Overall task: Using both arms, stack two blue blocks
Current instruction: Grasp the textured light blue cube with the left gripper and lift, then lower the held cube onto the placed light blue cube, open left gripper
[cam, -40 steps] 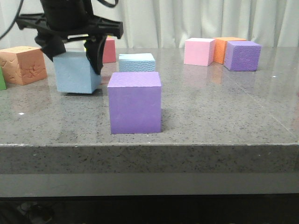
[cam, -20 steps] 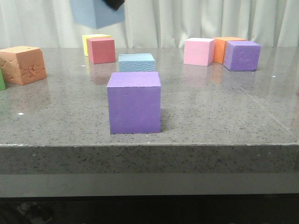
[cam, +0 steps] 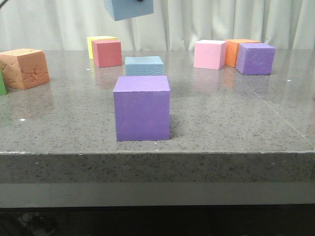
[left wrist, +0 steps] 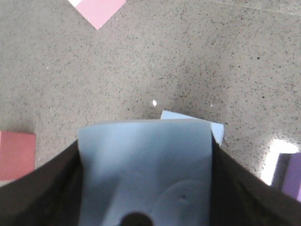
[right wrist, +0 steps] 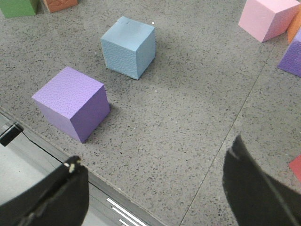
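My left gripper [left wrist: 145, 155] is shut on the smoother blue block [left wrist: 146, 169], one black finger on each side of it. In the front view this block [cam: 129, 9] hangs high at the top edge, above the table and slightly left of the pebbly blue block [cam: 143, 65]; the gripper itself is almost wholly out of that frame. The pebbly block rests on the table behind a purple cube [cam: 141, 107]; one corner of it peeks out under the held block [left wrist: 217, 133]. My right gripper [right wrist: 155, 174] is open and empty above the table's front edge, apart from the pebbly block [right wrist: 128, 44].
A cracked orange-brown cube [cam: 23, 68] and a green sliver [cam: 1, 83] stand at the left. Red [cam: 107, 53] and yellow [cam: 101, 40] cubes are at the back left. Pink [cam: 210, 54], orange [cam: 235, 49] and purple [cam: 255, 58] cubes stand at the back right.
The smoother blue block was lifted off the table by my left gripper, rose to the top of the front view, then shifted right toward the pebbly block.
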Controlling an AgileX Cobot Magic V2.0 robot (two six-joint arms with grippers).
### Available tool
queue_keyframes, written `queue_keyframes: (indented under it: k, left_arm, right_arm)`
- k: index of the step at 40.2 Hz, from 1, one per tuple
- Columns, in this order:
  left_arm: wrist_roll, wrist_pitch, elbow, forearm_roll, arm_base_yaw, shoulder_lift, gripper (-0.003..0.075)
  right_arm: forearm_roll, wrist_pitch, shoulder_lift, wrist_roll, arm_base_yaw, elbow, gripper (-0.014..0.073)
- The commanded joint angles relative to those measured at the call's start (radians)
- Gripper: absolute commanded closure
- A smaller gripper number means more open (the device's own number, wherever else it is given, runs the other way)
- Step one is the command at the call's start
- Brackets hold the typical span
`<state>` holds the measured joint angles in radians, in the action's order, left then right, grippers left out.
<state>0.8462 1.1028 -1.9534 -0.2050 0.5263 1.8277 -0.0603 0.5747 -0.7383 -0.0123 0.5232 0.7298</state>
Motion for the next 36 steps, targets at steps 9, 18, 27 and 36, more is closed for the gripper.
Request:
queue_keyframes:
  k: [9,18,27,36]
  left_arm:
    - [0.055,0.181,-0.227,-0.095,-0.037,0.115,0.0397]
    - [0.116,0.182,-0.23,-0.103,-0.031,0.139,0.0391]
    - [0.116,0.182,-0.226,-0.148,-0.029,0.141,0.0391]
    - [0.1,0.182,-0.147,-0.155,-0.029,0.064,0.0391]
  right_arm:
    - [-0.003,-0.074,0.005,-0.006,0.001,0.026,0.0004]
    - [-0.003,-0.073,0.005,-0.006,0.001,0.026,0.0004]
    - [-0.003,-0.073,0.005,-0.006,0.001,0.026,0.0004]
    - [-0.003,-0.073,0.005,-0.006,0.001,0.026,0.0004]
